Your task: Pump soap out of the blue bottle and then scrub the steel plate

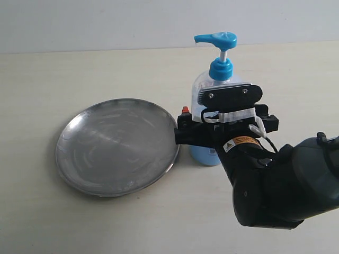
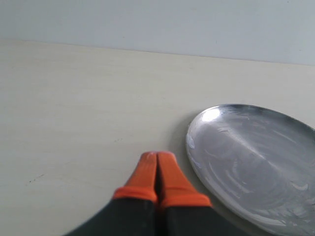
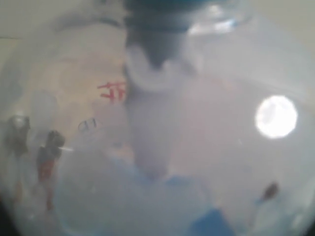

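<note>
The blue bottle [image 1: 220, 67] stands upright just right of the steel plate [image 1: 116, 148], its pump head up and light blue soap [image 1: 204, 154] showing low in its body. My right gripper [image 1: 212, 114] is open and straddles the bottle's middle. One orange fingertip [image 1: 185, 110] shows at the bottle's left side; the other is hidden. The right wrist view is filled by the blurred bottle [image 3: 157, 123], very close. My left gripper [image 2: 157, 160] is shut and empty, well above the table beside the plate's rim [image 2: 194, 152]. It does not appear in the exterior view.
The pale tabletop [image 1: 79, 69] stretches behind and left of the plate, with a pale wall [image 1: 106, 21] at its far edge. The dark right arm [image 1: 286, 185] fills the lower right of the exterior view.
</note>
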Controlling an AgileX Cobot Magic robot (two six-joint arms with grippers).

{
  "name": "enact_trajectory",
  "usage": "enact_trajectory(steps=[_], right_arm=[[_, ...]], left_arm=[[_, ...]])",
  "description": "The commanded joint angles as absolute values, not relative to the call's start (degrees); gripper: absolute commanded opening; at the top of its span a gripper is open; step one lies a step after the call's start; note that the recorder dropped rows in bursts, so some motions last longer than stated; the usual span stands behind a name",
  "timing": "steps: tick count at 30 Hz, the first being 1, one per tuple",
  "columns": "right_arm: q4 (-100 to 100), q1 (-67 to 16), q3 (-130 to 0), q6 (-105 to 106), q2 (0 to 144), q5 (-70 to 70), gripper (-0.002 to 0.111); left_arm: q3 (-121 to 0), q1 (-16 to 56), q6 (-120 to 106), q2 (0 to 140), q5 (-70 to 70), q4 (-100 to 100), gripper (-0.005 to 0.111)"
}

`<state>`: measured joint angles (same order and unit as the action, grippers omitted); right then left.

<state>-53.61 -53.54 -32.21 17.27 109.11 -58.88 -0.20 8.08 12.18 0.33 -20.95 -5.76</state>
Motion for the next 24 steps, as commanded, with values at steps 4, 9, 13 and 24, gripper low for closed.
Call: enact_trajectory(steps=[4, 9, 13, 24], right_arm=[[-53.62, -53.33, -32.53, 16.44, 109.11, -59.61, 0.105], [-53.62, -53.33, -32.53, 16.1, 109.11, -59.61, 0.105], [-53.62, -53.33, -32.53, 16.1, 109.11, -59.61, 0.105], [-51.53, -53.33, -32.53, 16.43, 109.36, -59.61, 0.105]], left_arm=[[0.0, 7.95, 12.26, 0.0, -20.43, -5.84, 0.0], [0.0, 7.95, 12.26, 0.0, -20.43, -5.84, 0.0], [0.0, 7.95, 12.26, 0.0, -20.43, -5.84, 0.0], [0.0, 7.95, 12.26, 0.0, -20.43, -5.84, 0.0]])
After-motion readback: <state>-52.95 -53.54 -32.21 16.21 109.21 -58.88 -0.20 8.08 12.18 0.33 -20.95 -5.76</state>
